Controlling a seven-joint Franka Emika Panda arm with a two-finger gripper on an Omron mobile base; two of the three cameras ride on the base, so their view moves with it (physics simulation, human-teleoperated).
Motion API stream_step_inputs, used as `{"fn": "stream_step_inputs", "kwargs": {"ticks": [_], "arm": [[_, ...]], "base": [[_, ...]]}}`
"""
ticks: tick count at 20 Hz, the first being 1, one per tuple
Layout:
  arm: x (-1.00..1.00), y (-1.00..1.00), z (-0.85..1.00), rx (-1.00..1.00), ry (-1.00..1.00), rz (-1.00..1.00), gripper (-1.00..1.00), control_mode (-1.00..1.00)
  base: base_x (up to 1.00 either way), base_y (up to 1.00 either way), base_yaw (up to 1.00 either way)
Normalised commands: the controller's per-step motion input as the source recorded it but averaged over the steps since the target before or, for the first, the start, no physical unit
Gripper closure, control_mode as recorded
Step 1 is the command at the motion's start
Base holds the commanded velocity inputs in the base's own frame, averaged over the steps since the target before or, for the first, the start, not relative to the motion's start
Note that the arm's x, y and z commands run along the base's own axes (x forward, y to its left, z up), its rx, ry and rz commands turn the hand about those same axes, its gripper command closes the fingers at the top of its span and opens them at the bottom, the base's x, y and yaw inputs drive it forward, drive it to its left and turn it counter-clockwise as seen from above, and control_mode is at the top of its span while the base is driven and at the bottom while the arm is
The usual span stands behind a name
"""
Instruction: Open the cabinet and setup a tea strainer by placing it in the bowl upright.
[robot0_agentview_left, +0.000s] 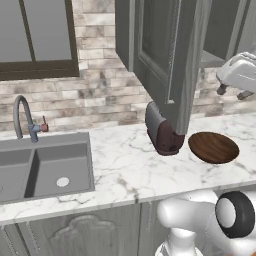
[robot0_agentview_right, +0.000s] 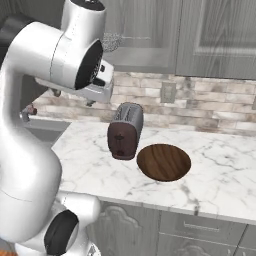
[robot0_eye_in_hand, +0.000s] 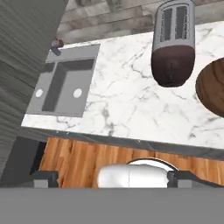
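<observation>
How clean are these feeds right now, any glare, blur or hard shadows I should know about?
Left base view: even flat light, no glare, a soft shadow under the dark red and grey toaster; the open grey cabinet door looks sharp. Right base view: the shallow dark brown wood-grain bowl is crisp with barely any shadow. Hand view: looks steeply down on the white marble counter, stretched by perspective and slightly soft.

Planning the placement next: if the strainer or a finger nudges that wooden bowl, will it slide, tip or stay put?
The bowl looks wide and shallow, sitting low on the counter, so tipping seems unlikely. The marble looks smooth, so a sideways push would probably slide it. It stands close beside the toaster, which might stop it on that side.
</observation>
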Motion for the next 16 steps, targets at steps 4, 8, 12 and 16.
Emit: {"fn": "stream_step_inputs", "kwargs": {"ticks": [4, 8, 12, 16], "arm": [[0.04, -0.28, -0.36, -0.56, -0.4, 0.0, -1.0, -1.0], [0.01, -0.07, -0.11, -0.42, -0.72, 0.1, -1.0, -1.0], [0.0, -0.26, 0.04, -0.2, -0.58, 0.25, -1.0, -1.0], [0.08, -0.27, 0.39, -0.24, -0.43, 0.26, -1.0, -1.0]], "base": [[0.0, 0.0, 0.0], [0.0, 0.0, 0.0], [0.0, 0.0, 0.0], [0.0, 0.0, 0.0]]}}
